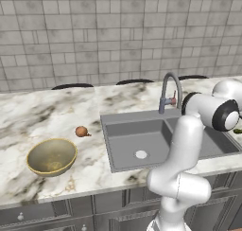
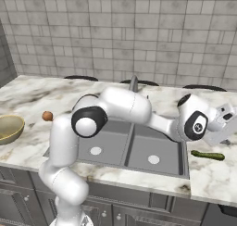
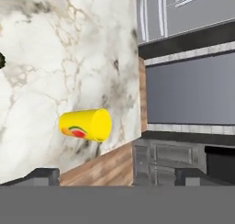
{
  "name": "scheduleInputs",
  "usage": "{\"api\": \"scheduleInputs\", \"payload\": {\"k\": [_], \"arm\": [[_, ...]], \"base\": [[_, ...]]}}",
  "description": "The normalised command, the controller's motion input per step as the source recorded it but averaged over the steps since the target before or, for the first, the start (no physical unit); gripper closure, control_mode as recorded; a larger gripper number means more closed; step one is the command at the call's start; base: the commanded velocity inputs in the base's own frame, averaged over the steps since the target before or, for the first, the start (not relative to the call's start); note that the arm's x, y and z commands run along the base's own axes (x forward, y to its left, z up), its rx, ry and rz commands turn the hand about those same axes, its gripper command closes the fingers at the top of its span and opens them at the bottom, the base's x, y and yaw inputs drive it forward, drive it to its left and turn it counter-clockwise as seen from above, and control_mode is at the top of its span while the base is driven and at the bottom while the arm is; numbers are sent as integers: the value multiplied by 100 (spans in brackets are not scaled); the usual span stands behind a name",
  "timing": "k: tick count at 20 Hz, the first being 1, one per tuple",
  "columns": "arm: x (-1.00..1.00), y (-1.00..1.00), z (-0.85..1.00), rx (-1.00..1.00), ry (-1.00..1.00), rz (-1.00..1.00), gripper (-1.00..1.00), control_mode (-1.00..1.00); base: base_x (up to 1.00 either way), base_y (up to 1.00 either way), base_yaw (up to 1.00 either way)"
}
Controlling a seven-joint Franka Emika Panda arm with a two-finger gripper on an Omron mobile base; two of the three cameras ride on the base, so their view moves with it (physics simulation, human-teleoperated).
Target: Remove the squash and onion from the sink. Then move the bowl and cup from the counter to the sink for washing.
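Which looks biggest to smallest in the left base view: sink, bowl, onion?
1. sink, by far the largest.
2. bowl, mid-sized on the counter.
3. onion, much the smallest, just beyond the bowl.

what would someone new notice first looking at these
Probably the big white arm stretched across the grey double sink, whose basins hold nothing. To the sink's left on the marble counter sit a wide olive-gold bowl and a small brown onion; a green squash lies to its right. The open end effector faces a yellow cup near the counter's edge.
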Motion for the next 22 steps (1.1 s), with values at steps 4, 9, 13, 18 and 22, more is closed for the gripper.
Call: {"api": "scheduleInputs", "payload": {"k": [4, 9, 13, 18, 22], "arm": [[0, 0, 13, 7, 33, 11, -100, -100], [0, -1, 7, 3, 22, 4, -100, -100], [-3, -1, 0, 1, 3, 0, -100, -100], [-5, 0, 0, 3, 0, -1, -100, -100], [-6, 7, 0, 1, 0, -2, -100, -100]], "base": [[0, 0, 0], [0, 0, 0], [0, 0, 0], [0, 0, 0], [0, 0, 0]]}}
